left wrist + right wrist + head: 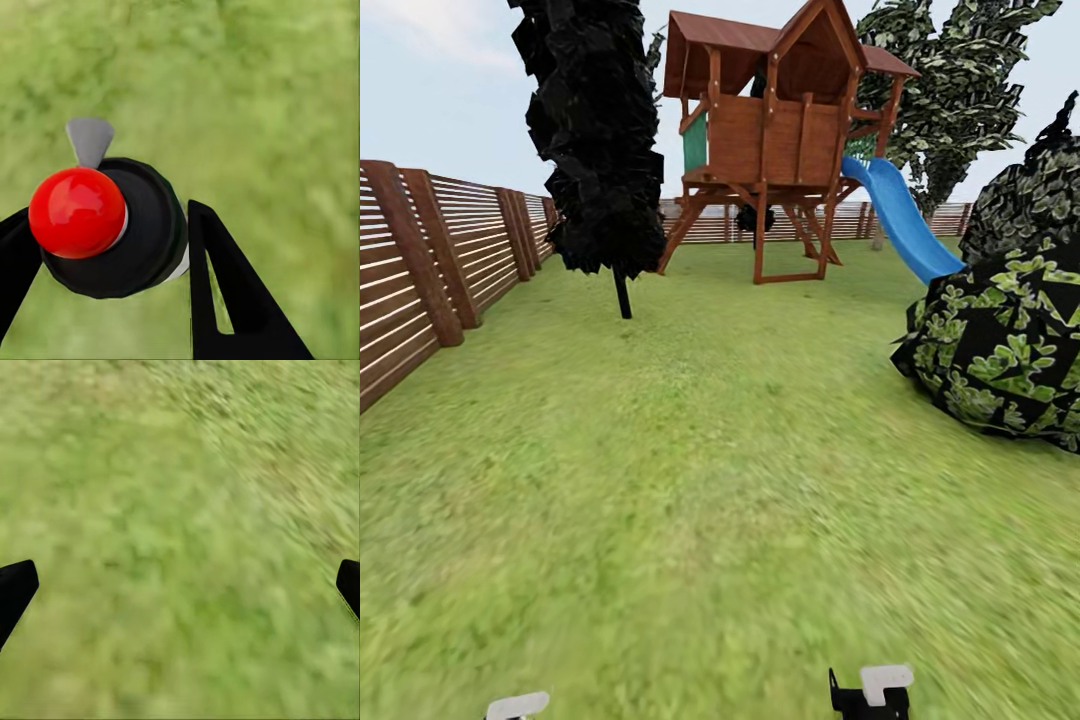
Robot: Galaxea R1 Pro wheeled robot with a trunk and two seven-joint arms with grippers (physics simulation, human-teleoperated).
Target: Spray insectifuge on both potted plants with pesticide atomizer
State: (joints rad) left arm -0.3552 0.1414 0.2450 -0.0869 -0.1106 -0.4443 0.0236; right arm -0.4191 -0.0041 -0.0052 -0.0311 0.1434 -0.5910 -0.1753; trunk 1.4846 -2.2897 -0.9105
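Head view: a green lawn [690, 470] runs ahead to a wooden playhouse [775, 130] on stilts with a blue slide [900, 215] coming down on its right. A slatted brown fence [430, 260] lines the left side and the far end. A tall black-leaved tree [600, 140] stands left of the playhouse, and a paler leafy tree [960, 90] rises behind the slide. A big round bush [1005, 345] with speckled green leaves sits at the right edge. At the bottom edge, white and black parts of the two arms just poke in.

Left wrist view: the left gripper [112, 247] holds the atomizer [112, 229], seen end-on, with a red round cap, a dark body and a small grey nozzle. Its black fingers [225, 292] press against the bottle on both sides, above blurred grass.

Right wrist view: the right gripper [180, 585] hangs over blurred grass with its two black fingertips [15, 589] far apart at opposite edges, holding nothing.
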